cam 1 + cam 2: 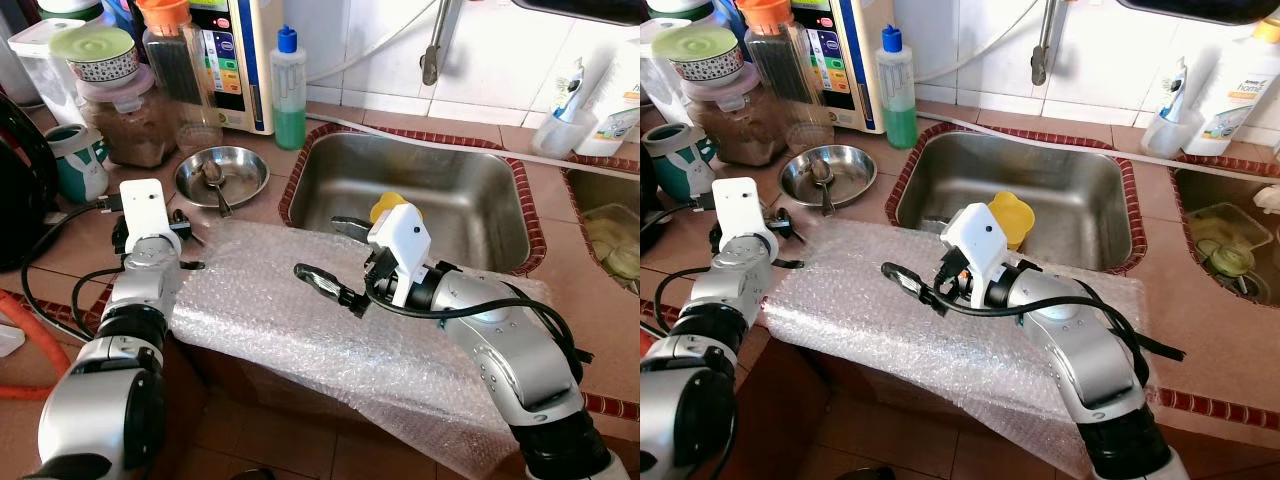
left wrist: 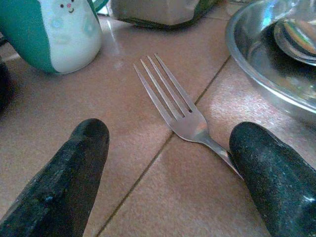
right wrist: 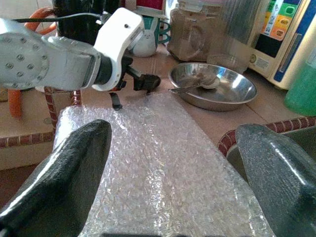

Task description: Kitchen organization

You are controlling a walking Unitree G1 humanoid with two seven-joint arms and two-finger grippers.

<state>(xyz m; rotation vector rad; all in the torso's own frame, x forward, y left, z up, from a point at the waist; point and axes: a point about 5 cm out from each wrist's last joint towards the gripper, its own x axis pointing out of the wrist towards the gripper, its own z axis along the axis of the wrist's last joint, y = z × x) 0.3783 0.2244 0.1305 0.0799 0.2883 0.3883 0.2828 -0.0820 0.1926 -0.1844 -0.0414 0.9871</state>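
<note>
Right eye view: bottle (image 1: 1238,85) label reads "home".

A green dish soap bottle with a blue cap (image 1: 289,92) stands on the tiled counter behind the sink corner. A water purifier unit (image 1: 236,55) sits against the white wall tiles. A black cable (image 1: 40,262) runs across the counter at the left edge. A white detergent bottle (image 1: 1236,85) stands beyond the sink on the right.
</note>
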